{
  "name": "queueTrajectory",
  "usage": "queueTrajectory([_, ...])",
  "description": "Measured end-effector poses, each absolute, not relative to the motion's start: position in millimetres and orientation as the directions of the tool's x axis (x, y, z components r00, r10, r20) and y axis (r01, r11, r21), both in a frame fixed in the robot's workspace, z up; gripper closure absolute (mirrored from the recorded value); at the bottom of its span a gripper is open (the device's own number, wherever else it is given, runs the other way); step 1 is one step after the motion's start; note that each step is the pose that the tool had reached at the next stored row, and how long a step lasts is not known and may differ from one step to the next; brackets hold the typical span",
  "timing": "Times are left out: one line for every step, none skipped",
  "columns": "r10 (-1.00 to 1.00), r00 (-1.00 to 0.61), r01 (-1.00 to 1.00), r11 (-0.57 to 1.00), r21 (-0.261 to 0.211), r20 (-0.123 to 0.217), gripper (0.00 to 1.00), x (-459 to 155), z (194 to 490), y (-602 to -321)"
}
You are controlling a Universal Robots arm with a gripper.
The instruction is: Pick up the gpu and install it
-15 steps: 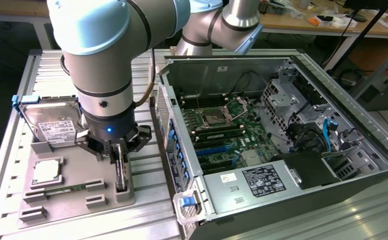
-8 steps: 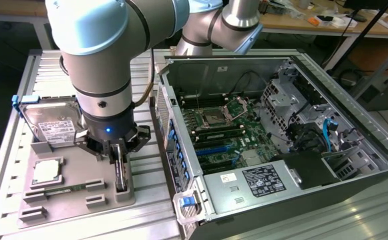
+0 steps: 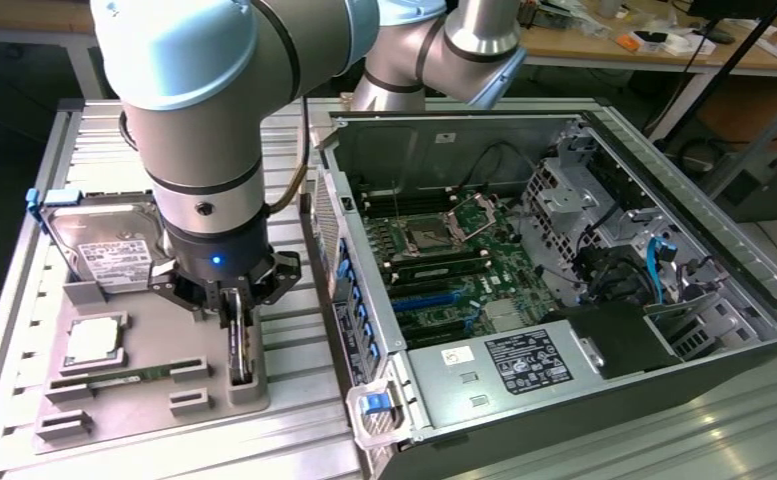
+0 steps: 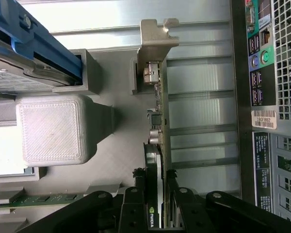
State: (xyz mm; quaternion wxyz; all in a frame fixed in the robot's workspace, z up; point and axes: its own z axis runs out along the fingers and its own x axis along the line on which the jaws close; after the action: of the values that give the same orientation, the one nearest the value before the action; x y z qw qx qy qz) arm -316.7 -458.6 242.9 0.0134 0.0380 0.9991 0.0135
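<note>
The gpu (image 3: 240, 352) is being seen standing on its long edge in a slot of the grey fixture tray (image 3: 135, 405), in the lower left of the exterior view. It is being held upright there, thin as a blade, with its long axis running from under the arm down toward the lower edge of that frame. In the wrist view the card is being shown edge-on, stretching away from the gripper (image 4: 154, 177) to its silver end bracket (image 4: 153, 36) at the far end.

The gripper is being held still over the card, pointing straight down, so the gpu is lying directly beneath and between its two sides, at the end opposite the bracket. The card is being straddled across its thickness, square to its long axis. Whether the gripper is clamped on the gpu or standing narrowly apart from it cannot be told.

Further out on the tray, a memory stick (image 3: 128, 378), a processor (image 3: 95, 340) and a hard drive (image 3: 101, 250) with blue rails are being kept toward the exterior view's left of the card. The tray is being carried on a ribbed metal surface (image 3: 308, 435). Just beside it, toward the exterior view's right, the open computer case (image 3: 708, 250) is lying on its side with the motherboard (image 3: 442, 265) exposed.
</note>
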Motion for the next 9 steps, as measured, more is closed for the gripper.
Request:
queueTrajectory([0.076,-0.997,0.075,0.997,0.028,-0.026,0.73,-316.7,242.9,-458.6])
queueTrajectory([0.076,-0.997,0.076,0.997,0.028,-0.026,0.73,-316.7,242.9,-458.6])
queueTrajectory([0.076,-0.997,0.075,0.997,0.028,-0.026,0.73,-316.7,242.9,-458.6])
queueTrajectory([0.076,-0.997,0.075,0.997,0.028,-0.026,0.73,-316.7,242.9,-458.6])
queueTrajectory([0.076,-0.997,0.075,0.997,0.028,-0.026,0.73,-316.7,242.9,-458.6])
queueTrajectory([0.076,-0.997,0.075,0.997,0.028,-0.026,0.73,-316.7,242.9,-458.6])
queueTrajectory([0.076,-0.997,0.075,0.997,0.028,-0.026,0.73,-316.7,242.9,-458.6])
queueTrajectory([0.076,-0.997,0.075,0.997,0.028,-0.026,0.73,-316.7,242.9,-458.6])
queueTrajectory([0.076,-0.997,0.076,0.997,0.028,-0.026,0.73,-316.7,242.9,-458.6])
